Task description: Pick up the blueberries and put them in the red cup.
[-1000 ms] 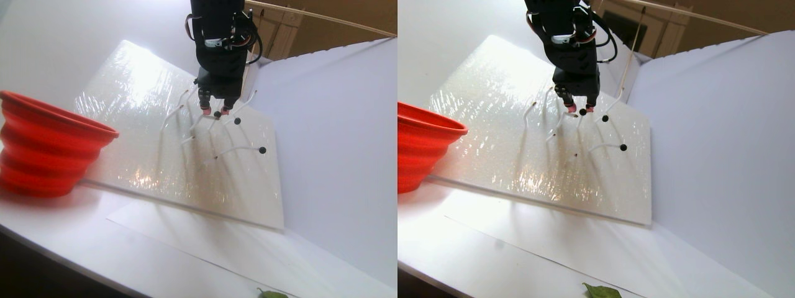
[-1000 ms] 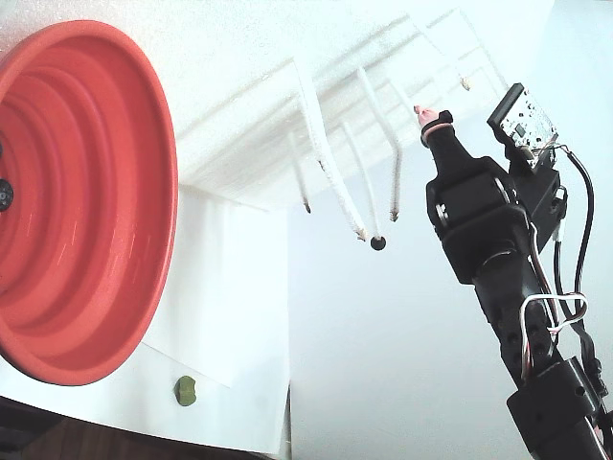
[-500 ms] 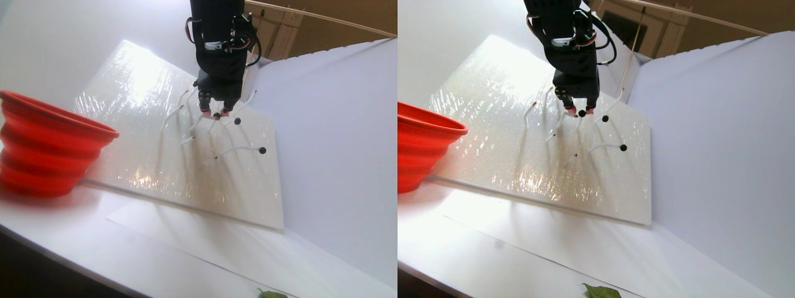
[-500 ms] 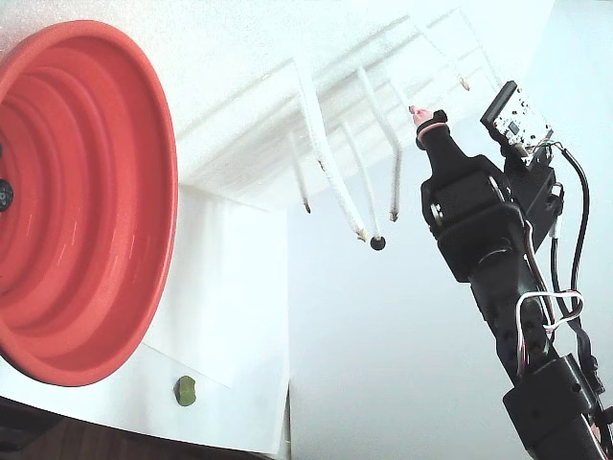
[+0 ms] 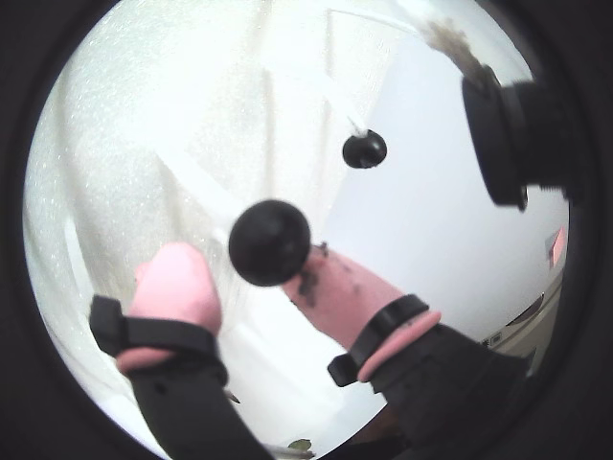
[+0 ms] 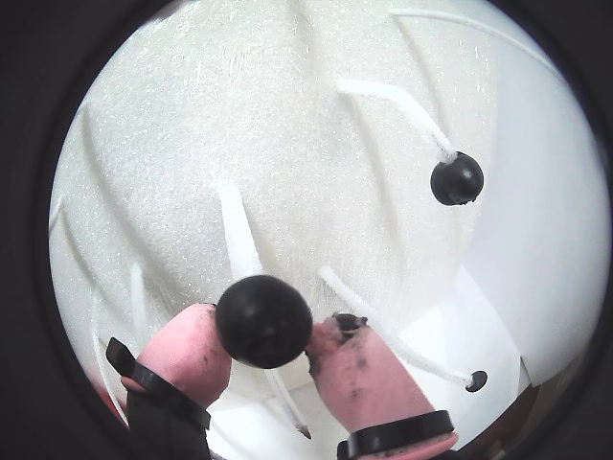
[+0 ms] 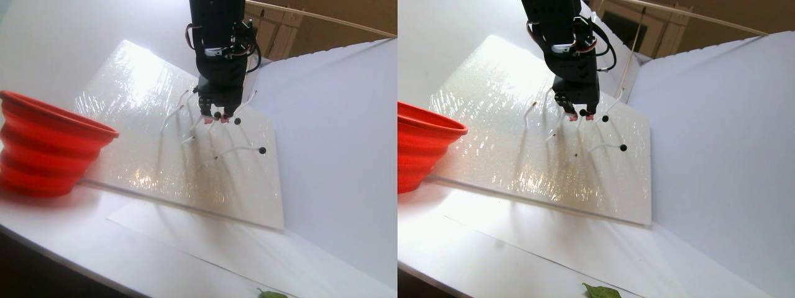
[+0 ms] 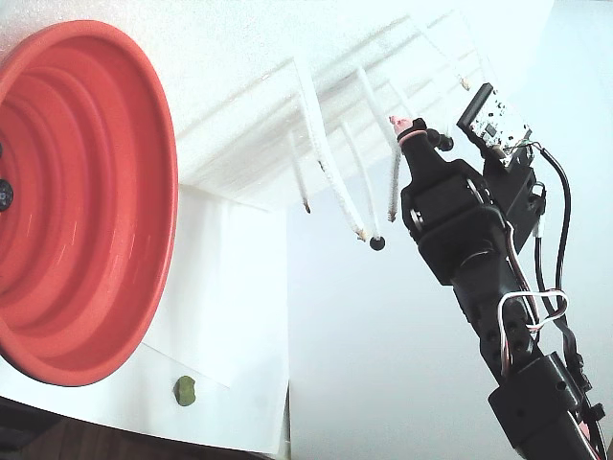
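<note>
A glossy black blueberry [image 6: 263, 321] sits between the two pink fingertips of my gripper [image 6: 268, 343], which is still open around it; it also shows in a wrist view as the blueberry [image 5: 269, 242] at the gripper [image 5: 251, 280]. More blueberries hang on white stems nearby: one [image 6: 457, 179] to the upper right and a far one [image 6: 476, 380]. In the stereo pair view the gripper [image 7: 215, 118] hangs over the white board, with two blueberries [image 7: 236, 121] [image 7: 262, 150] to its right. The red cup [image 7: 43, 143] stands far left. In the fixed view the red cup [image 8: 86, 201] fills the left side.
A glittery white board [image 7: 155, 155] carries thin white stems [image 8: 369, 206] that stand out around the gripper. A small green lump [image 8: 186, 389] lies on the white paper below the cup. A green leaf [image 7: 270, 293] lies at the front edge. White walls enclose the back and right.
The pink fingertips have drawn closer together around the blueberry. In the fixed view the gripper has shifted left toward the stems, and its tip now sits a little lower in that picture.
</note>
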